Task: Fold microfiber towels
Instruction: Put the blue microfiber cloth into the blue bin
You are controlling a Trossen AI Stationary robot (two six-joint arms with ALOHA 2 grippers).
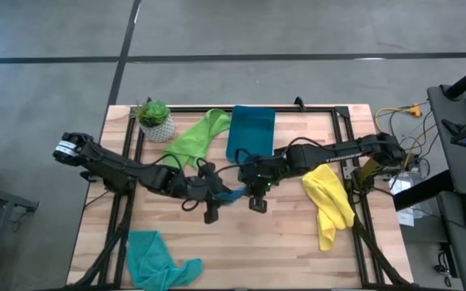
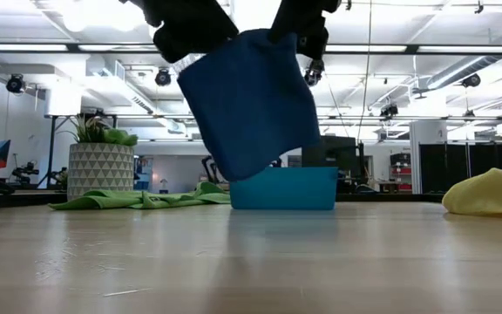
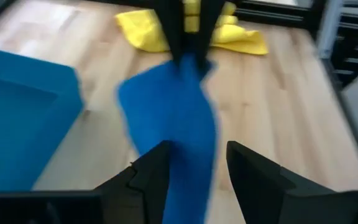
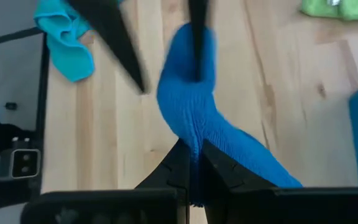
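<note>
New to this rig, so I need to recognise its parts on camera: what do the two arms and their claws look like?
Both arms are dark, jointed links with black cables looping alongside. The left claw and right claw each end in two black, tapering fingers. The left arm's base end carries a silvery-white fitting, and the right arm's forearm bears small white lettering.

Towel [image 1: 231, 195] aloft mid-table between both tools, bin [image 1: 251, 132] behind.

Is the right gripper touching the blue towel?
Touching. The right wrist view shows the right gripper with its fingers shut on the blue towel, which runs straight out from between them.
</note>
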